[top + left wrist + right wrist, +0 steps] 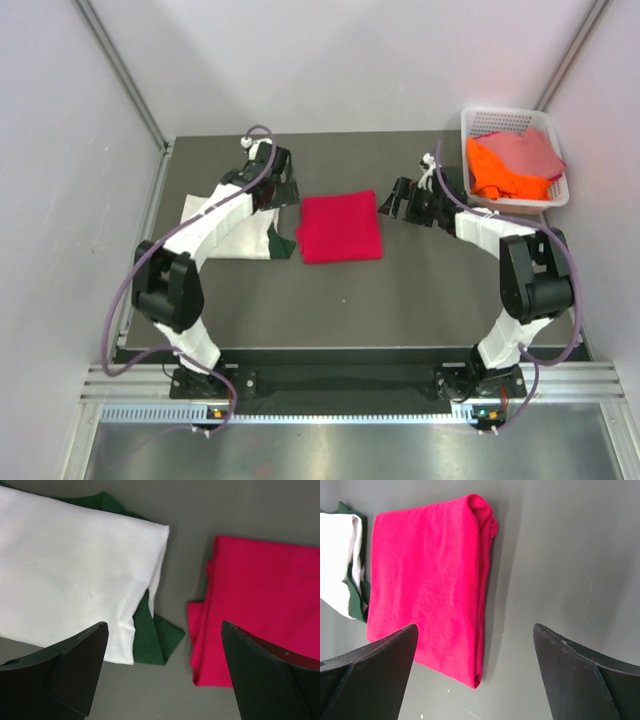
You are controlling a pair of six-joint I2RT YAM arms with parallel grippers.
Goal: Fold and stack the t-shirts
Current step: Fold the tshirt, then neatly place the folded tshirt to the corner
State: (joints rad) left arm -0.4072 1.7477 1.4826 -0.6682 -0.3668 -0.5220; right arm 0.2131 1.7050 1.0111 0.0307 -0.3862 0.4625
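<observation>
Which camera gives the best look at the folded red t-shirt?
The right wrist view: the red t-shirt shows nearly whole, folded edges clear. The top external view shows it whole but small. The left wrist view catches only part of it.

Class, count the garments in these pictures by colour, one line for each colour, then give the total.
Red t-shirt, folded: 1
White t-shirt, folded: 1
Dark green garment, mostly hidden under the white one: 1
Orange t-shirt, in the basket: 1
Pink t-shirt, in the basket: 1
Total: 5
</observation>
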